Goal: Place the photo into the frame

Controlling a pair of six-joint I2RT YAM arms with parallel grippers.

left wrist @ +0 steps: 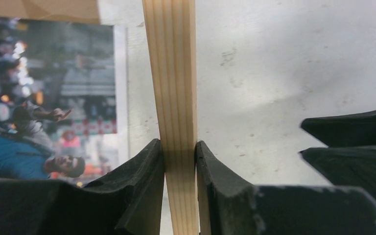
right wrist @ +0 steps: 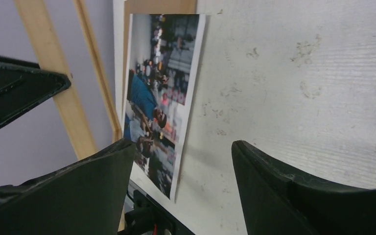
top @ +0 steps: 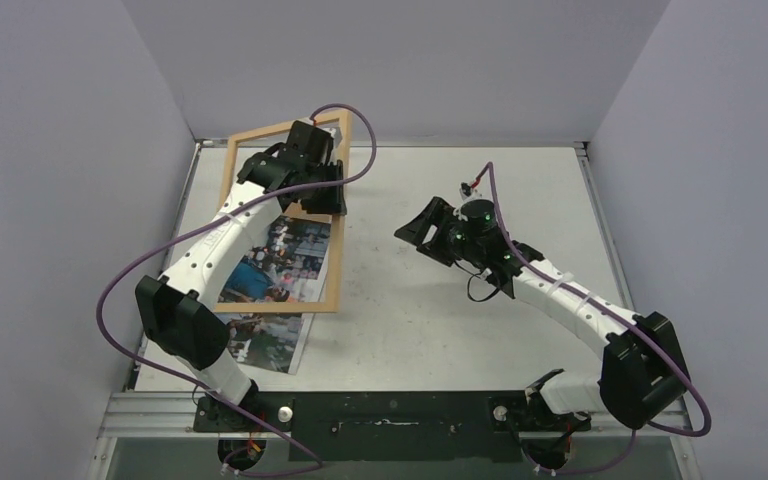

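From above, at 10 o'clock on the surface point(top: 440, 330), frame point(top: 337, 270) tilts over photo point(top: 285, 262). Left wrist: left jaws clenched on frame rail. Right wrist: right jaws released, empty; photo at 11 o'clock.

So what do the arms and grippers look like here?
Both the left arm and right arm have white links, black joint housings and a looping purple cable. The left gripper and right gripper have matte black wedge-shaped fingers. Green lights glow on the right wrist.
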